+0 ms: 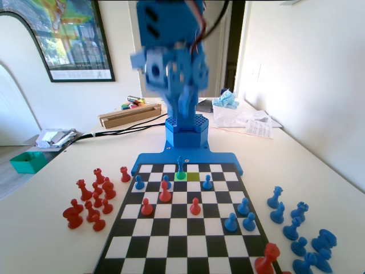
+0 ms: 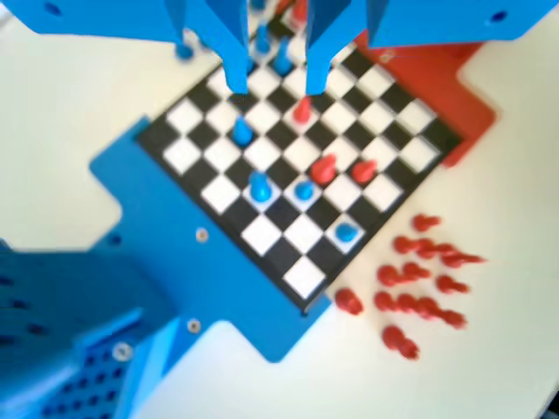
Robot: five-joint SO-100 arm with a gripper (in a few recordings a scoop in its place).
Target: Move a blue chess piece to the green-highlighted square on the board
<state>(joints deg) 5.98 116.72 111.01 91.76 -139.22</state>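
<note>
A slim blue chess piece (image 1: 181,167) with a pointed top stands upright on the green-highlighted square (image 1: 181,176), in the board's (image 1: 188,234) second row from the arm. In the wrist view the same blue piece (image 2: 259,186) stands near the board's (image 2: 306,278) blue-edged end. My gripper (image 2: 276,87) hangs high above the board, nearly closed, with its two jaws slightly apart and nothing between them. It is well clear of the piece. The raised blue arm (image 1: 171,65) is blurred in the fixed view.
An olive-yellow square (image 1: 194,176) lies right of the green one. Blue pawns (image 1: 207,182) and red pieces (image 1: 165,192) stand on the board. Captured red pieces (image 1: 91,200) crowd the table on the left, blue ones (image 1: 296,228) on the right. Boxes and papers (image 1: 131,114) lie behind the arm.
</note>
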